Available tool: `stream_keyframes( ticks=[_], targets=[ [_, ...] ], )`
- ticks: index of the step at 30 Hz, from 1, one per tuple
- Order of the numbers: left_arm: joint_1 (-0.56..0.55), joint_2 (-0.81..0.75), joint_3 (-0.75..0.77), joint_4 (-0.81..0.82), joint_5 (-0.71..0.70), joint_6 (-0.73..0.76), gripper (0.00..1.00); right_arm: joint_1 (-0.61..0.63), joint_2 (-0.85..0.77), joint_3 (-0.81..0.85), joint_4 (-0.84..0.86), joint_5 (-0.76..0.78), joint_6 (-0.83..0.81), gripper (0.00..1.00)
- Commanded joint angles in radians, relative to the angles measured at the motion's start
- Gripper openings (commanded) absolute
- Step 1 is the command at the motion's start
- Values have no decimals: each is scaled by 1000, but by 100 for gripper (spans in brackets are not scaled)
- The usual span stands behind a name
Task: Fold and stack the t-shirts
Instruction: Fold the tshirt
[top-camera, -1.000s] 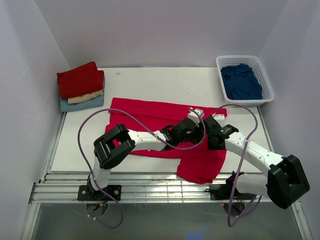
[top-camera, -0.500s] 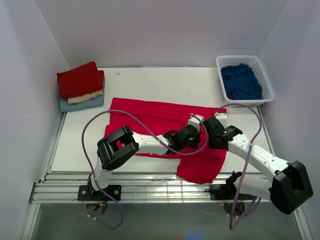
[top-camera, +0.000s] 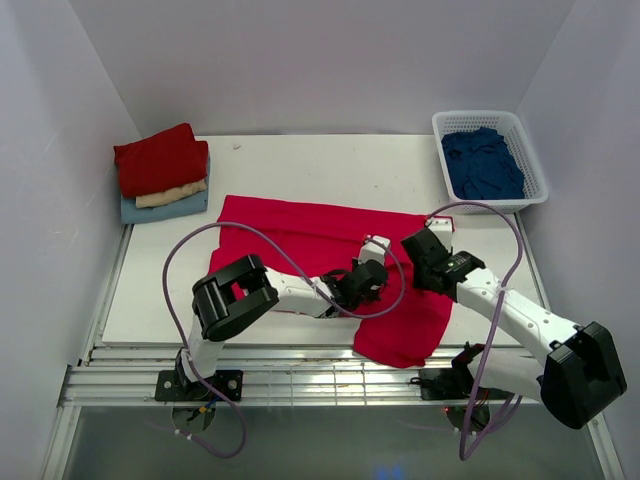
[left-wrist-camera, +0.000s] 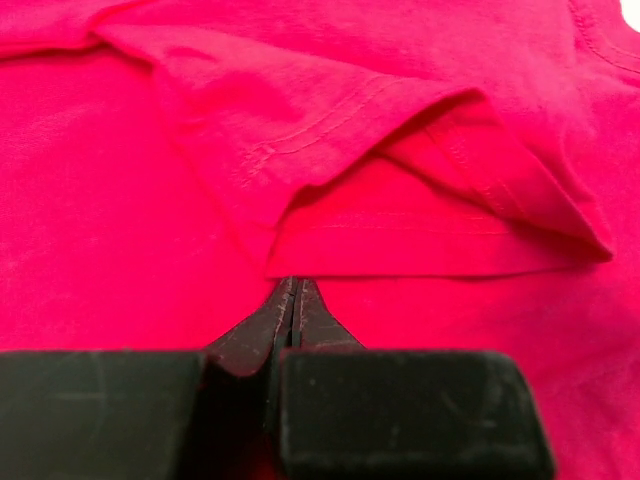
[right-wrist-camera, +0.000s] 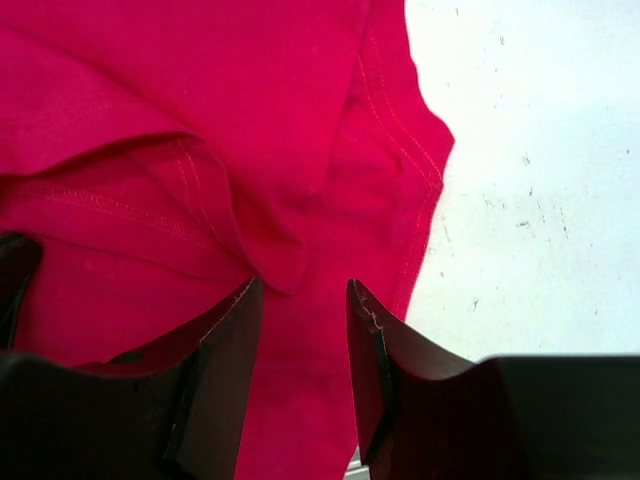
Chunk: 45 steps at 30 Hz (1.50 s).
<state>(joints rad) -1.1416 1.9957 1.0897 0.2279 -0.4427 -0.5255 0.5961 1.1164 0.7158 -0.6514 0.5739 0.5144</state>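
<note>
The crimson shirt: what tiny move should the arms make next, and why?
Probably close the right gripper: it stands open around a raised fold of the crimson shirt, while the left gripper is shut, its tips at a hem edge.

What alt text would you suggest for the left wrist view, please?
The left gripper, its black fingers shut, points from the bottom edge at the stitched hem of a folded flap of the crimson t-shirt, whose cloth fills the frame.

White plastic lattice basket (top-camera: 478, 116) beyond and right of the right gripper (right-wrist-camera: 300, 288), white tabletop (top-camera: 320, 170) beneath it, pale wall behind it
</note>
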Motion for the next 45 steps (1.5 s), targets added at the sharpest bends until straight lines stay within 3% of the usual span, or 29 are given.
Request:
stream_keyframes(
  ticks=[1, 10, 18, 26, 28, 31, 45],
  targets=[
    [3, -72, -30, -6, -77, -2, 9, 1, 45, 4, 116, 59, -28, 45],
    [3, -127, -74, 2, -93, -5, 9, -35, 253, 57, 352, 90, -117, 44],
    [3, -187, -132, 13, -99, -25, 9, -39, 278, 99, 496, 80, -183, 42],
    [3, -221, -162, 21, -111, -37, 8, -41, 408, 119, 607, -25, -214, 40],
    [3, -228, -168, 19, -117, -37, 8, -39, 465, 126, 621, -63, -215, 35],
    [3, -247, -178, 19, -134, -28, 8, -39, 511, 131, 627, -106, -209, 8],
    [3, -255, -175, 22, -145, -33, 7, 11, 309, 80, 526, -224, -209, 8]
  ],
)
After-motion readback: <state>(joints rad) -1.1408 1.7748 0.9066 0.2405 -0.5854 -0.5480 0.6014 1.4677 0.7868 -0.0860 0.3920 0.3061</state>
